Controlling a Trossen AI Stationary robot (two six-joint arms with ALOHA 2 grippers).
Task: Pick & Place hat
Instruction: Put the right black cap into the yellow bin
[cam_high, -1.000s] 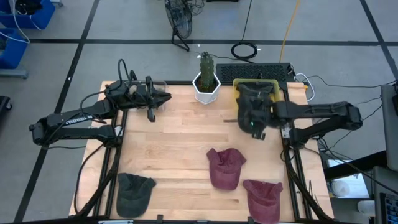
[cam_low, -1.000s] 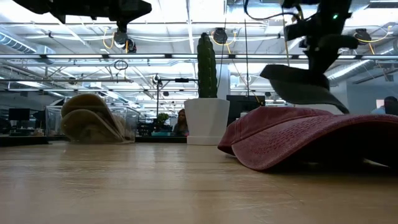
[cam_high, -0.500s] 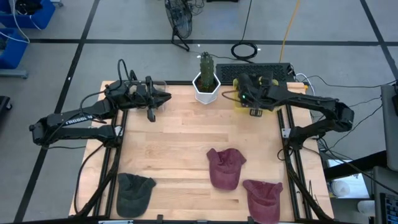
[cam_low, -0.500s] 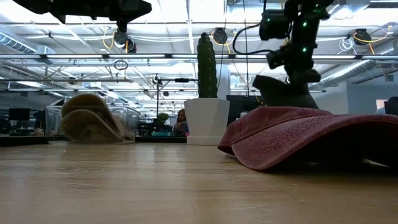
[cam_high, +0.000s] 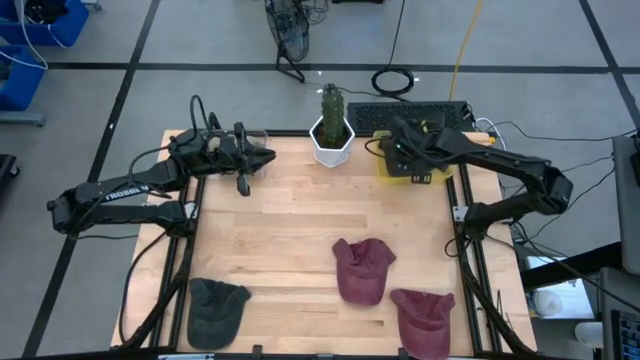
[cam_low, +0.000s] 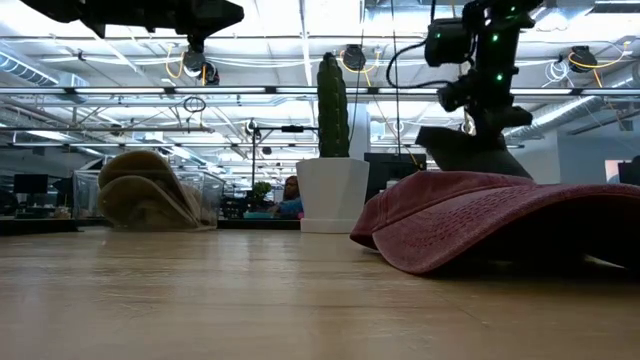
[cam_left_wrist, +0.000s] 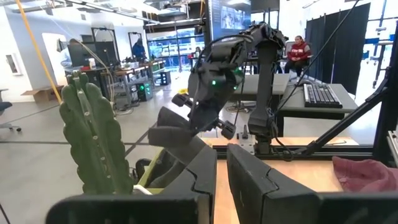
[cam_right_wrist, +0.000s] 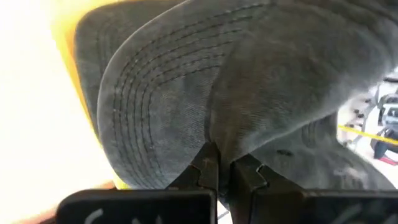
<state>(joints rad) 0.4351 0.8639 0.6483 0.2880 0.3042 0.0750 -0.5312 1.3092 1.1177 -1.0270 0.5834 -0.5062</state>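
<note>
Just under the right gripper (cam_high: 408, 160), pinched shut on a grey hat (cam_right_wrist: 236, 93), sits the yellow bin (cam_high: 384, 166): placing is near, release remains, three hats wait.

Your potted cactus (cam_high: 331, 128) stands at the table's (cam_high: 290, 230) far edge, near the middle. To its right sits the bin (cam_high: 412, 160), with the right gripper (cam_high: 402, 152) over it, clamped on a hat (cam_low: 470, 150). The left gripper (cam_high: 262, 157) waits left of the cactus. Near the front edge lie three caps: one (cam_high: 216, 308) at the left corner, two (cam_high: 361, 270) (cam_high: 425, 318) at right.
</note>
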